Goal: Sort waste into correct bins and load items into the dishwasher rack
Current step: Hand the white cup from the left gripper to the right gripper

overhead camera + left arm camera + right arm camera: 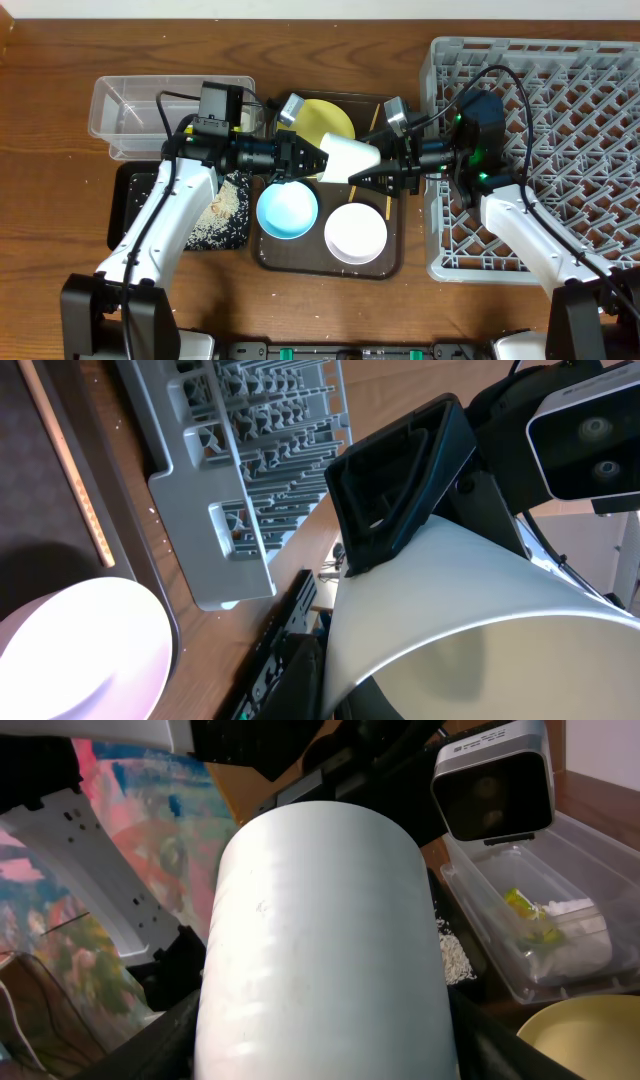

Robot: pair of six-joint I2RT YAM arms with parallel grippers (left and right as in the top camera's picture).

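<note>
Overhead, I see the cup (350, 157) held on its side in the air, just left of the dishwasher rack (540, 110), its long axis pointing at the rack. My left gripper (318, 158) is clamped on the end far from the rack. The right gripper (372, 165) straddles the rack-side end, so that arm is nearer the rack.

Left wrist: one black right finger (400, 490) lies against the cup's outer wall, the rack beyond.

Right wrist: the cup fills the frame, and my jaws have pinched it.
</note>
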